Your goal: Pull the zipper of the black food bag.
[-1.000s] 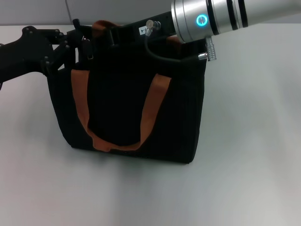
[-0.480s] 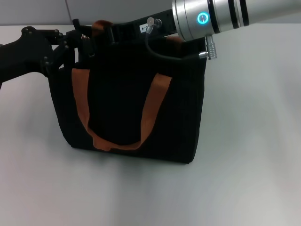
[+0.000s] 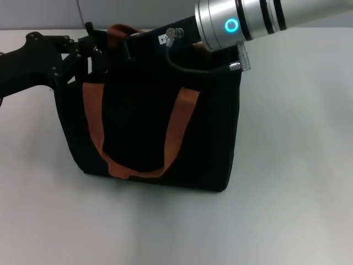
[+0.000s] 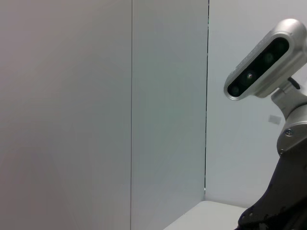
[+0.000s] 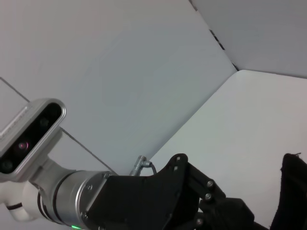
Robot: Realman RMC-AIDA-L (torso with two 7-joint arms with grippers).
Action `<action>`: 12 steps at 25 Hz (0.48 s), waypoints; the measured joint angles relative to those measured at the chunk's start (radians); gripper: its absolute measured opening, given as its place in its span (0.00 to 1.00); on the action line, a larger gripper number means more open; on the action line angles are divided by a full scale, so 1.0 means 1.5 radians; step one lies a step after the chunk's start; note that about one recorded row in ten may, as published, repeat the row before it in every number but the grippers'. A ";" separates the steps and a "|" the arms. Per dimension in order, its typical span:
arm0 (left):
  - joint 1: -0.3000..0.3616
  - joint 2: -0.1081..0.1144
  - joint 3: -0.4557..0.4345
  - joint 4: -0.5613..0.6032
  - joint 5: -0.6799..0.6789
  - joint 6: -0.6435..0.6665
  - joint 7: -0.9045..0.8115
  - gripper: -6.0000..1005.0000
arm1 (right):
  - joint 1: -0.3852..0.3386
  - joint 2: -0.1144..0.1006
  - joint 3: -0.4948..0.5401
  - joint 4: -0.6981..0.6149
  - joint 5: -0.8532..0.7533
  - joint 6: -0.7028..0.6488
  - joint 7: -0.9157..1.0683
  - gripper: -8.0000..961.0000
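1. The worktop (image 3: 298, 165) is a plain pale surface, with a grey wall (image 3: 143, 11) behind it.
2. The bag (image 3: 143, 127) stands upright near the middle of the worktop in the head view, boxy and black. One orange-brown strap (image 3: 176, 130) hangs in a loop down its front face; a second strap (image 3: 118, 30) arches above the top edge.
3. The right arm (image 3: 248, 19), silver with a lit blue ring, reaches in from the right across the bag's top. Its black end section lies over the top edge, and a black cable (image 3: 185, 65) loops beside it.
4. The left arm (image 3: 33, 61), black, comes in from the left and meets the bag's upper left corner.
5. The left pincer (image 3: 94, 49) sits at that corner, against the top edge; its fingers are dark against dark fabric, but they are nearly closed.
6. The right pincer (image 3: 129, 44) is over the bag's top near the arched strap; its state cannot be told.
7. The zipper runs along the bag's top edge, but its tab cannot be made out.
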 joint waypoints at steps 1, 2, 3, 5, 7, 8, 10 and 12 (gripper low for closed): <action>0.000 0.000 0.000 0.000 0.000 0.000 0.000 0.05 | -0.001 0.000 -0.001 -0.003 -0.001 0.001 0.000 0.01; 0.000 0.001 0.000 0.000 0.000 0.000 0.000 0.05 | -0.002 0.000 -0.001 -0.004 -0.001 0.001 0.000 0.01; 0.000 0.001 -0.001 0.000 -0.001 0.000 0.000 0.05 | -0.002 0.000 -0.001 -0.006 -0.001 0.002 0.000 0.01; 0.001 0.002 -0.001 0.000 -0.002 -0.001 0.000 0.05 | -0.003 0.000 0.000 -0.006 -0.001 0.003 -0.001 0.01; 0.002 0.002 -0.001 0.000 -0.002 -0.001 0.000 0.05 | -0.003 0.000 0.000 -0.007 -0.001 0.006 0.000 0.01; 0.004 0.003 -0.002 0.000 -0.002 -0.001 0.000 0.05 | -0.003 -0.001 0.000 -0.007 -0.002 0.007 0.000 0.01; 0.005 0.004 -0.002 0.000 -0.002 -0.001 0.001 0.05 | -0.003 -0.001 0.000 -0.007 -0.008 0.008 0.004 0.02; 0.007 0.005 -0.002 0.000 -0.002 0.000 0.001 0.05 | -0.003 -0.002 0.000 -0.007 -0.022 0.011 0.011 0.02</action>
